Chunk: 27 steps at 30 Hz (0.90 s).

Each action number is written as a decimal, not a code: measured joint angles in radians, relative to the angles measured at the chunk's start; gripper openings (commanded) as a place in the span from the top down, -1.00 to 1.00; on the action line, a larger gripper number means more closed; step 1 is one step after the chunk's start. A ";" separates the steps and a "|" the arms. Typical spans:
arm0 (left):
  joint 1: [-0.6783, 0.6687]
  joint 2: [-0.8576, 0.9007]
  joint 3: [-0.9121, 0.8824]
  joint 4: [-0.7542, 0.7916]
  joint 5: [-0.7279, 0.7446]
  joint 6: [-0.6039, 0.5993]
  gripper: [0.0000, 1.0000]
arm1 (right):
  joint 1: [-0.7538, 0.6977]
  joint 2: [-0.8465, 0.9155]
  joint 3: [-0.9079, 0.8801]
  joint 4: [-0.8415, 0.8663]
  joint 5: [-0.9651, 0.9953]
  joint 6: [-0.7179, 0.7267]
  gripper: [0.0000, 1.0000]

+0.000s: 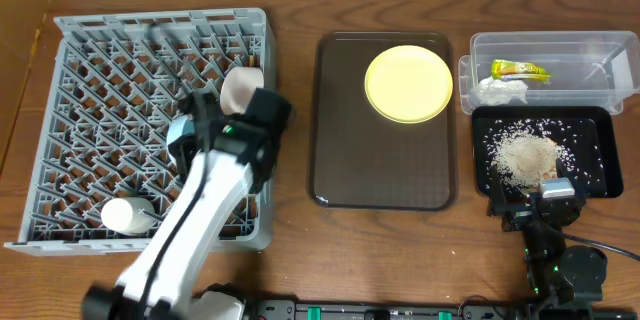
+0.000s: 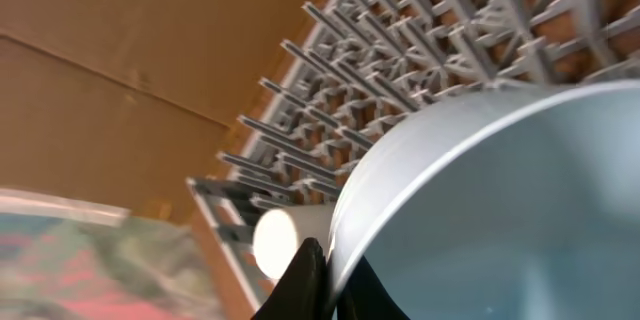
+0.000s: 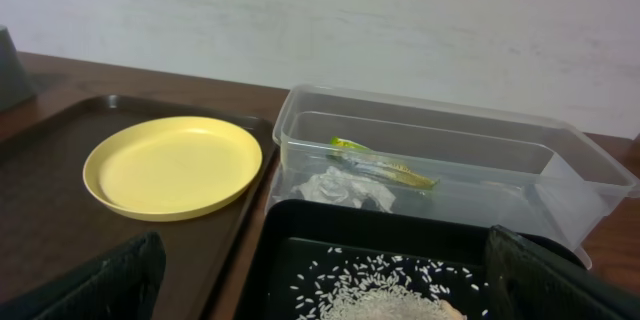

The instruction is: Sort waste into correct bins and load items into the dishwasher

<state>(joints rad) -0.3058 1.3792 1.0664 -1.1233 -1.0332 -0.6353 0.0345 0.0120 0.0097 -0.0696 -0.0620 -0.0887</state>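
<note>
Right claw (image 3: 325, 285) is hanging spread wide at the 6 o'clock edge of the black tray (image 1: 598, 160). Left claw (image 2: 328, 285) is pinching the rim of the light-blue bowl (image 2: 500, 210) over the grey rack (image 1: 160, 20). At the tray's 12 o'clock, the clear tub (image 1: 580, 60) is holding wrapper (image 1: 519, 70) and tissue (image 1: 503, 87).

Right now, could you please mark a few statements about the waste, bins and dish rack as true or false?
1. Whitish rice-like scraps lie in the shallow black rectangular tray. True.
2. The yellow-green snack wrapper lies in that tray too. False: it is in the clear plastic tub, beside the crumpled white tissue.
3. The left gripper is shut on the rim of the light-blue bowl. True.
4. The right gripper holds the round pale-yellow plate. False: it is open and empty; the plate lies on the dark-brown serving tray.
5. The small white cup lies in the grey lattice dish rack. True.
</note>
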 measured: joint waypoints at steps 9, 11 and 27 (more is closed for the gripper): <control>0.000 0.203 -0.002 -0.022 -0.098 -0.014 0.85 | 0.000 0.000 0.000 0.000 0.000 0.000 -0.99; -0.002 0.205 -0.002 -0.022 -0.100 -0.019 0.85 | 0.000 0.000 0.000 0.000 0.000 0.000 -0.99; -0.053 0.205 -0.002 -0.082 -0.186 -0.020 0.85 | 0.000 0.000 0.000 0.000 0.000 0.000 -0.98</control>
<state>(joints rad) -0.3592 1.5841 1.0641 -1.2053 -1.2194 -0.6552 0.0345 0.0120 0.0097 -0.0696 -0.0624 -0.0887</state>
